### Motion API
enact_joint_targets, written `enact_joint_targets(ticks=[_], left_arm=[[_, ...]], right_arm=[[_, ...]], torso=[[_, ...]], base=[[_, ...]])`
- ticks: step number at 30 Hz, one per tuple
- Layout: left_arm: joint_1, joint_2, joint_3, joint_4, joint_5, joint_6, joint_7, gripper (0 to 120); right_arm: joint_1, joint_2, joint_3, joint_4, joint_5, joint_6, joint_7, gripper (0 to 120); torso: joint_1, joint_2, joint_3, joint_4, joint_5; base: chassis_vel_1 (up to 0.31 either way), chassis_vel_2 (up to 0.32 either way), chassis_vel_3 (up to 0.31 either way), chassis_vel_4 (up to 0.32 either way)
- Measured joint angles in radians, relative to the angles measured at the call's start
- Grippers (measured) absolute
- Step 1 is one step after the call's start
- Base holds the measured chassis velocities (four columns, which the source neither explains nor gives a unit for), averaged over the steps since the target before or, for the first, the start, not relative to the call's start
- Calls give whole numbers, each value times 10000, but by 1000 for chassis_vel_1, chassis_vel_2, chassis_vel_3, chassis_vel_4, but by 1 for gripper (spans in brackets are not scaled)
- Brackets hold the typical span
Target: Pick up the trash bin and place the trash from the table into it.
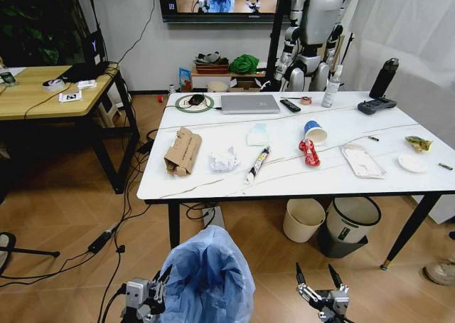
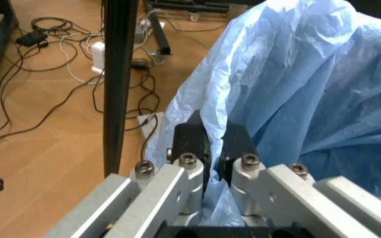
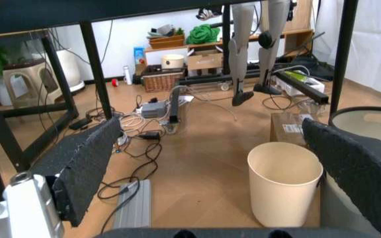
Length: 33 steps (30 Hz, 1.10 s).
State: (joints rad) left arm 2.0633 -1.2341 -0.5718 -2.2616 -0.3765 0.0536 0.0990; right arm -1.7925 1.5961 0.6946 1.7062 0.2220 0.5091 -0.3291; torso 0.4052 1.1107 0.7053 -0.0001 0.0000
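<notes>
The left tool (image 2: 214,148) is clamped on the crinkly rim of the trash bin (image 1: 207,280), pinching the bag so the bin hangs with its mouth up, ready to receive litter. The right tool (image 1: 321,282) waits just beside the bin with its fingers spread wide, holding nothing. Beyond both tools, up on the counter (image 1: 213,188), the trash lies scattered and unpicked: cardboard box (image 1: 183,151), crumpled paper (image 1: 224,159), red wrapper (image 1: 308,152), paper cup (image 1: 314,131).
</notes>
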Motion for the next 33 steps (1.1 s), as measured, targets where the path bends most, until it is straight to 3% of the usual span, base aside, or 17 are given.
enact_joint_targets(ticks=[27, 33], left_arm=[[24, -150, 25, -70, 141, -50, 8, 0], [22, -188, 49, -70, 184, -62, 11, 0]], right_arm=[[-18, 10, -39, 38, 5, 19, -57, 100], [-45, 13, -49, 70, -12, 35, -66, 100]], torso=[[590, 1321, 729, 0, 0], [822, 1839, 1014, 0, 0]], base=[[0, 0, 0, 0], [0, 0, 0, 0]])
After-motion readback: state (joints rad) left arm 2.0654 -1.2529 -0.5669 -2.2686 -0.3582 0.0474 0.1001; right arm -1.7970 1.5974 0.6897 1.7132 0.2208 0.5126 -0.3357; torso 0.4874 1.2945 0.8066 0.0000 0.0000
